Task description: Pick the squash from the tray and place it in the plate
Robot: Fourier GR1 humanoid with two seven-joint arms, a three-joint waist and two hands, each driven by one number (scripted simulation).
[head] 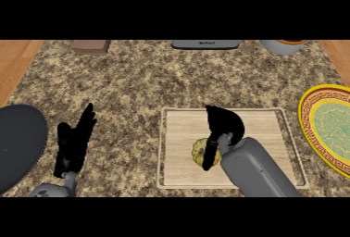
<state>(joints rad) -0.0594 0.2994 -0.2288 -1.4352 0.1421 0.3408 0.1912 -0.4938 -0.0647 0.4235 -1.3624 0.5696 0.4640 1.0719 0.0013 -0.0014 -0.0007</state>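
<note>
The yellow squash (pixel 199 152) lies on the wooden tray (pixel 263 122), in its lower left part. My right hand (pixel 224 124) hovers right over the tray, fingers stretched toward the far side, thumb reaching down across the squash's right side and hiding part of it. Its fingers are not curled round the squash. The yellow plate with a green centre (pixel 327 127) sits at the right edge of the view, beside the tray. At the lower left, away from the tray, my left hand (pixel 74 144) rests open with its fingers up.
A dark grey round object (pixel 15 143) lies at the far left beside my left hand. Along the back edge of the counter stand a brown block (pixel 90 45), a grey appliance (pixel 205 44) and a pale pot (pixel 285 46).
</note>
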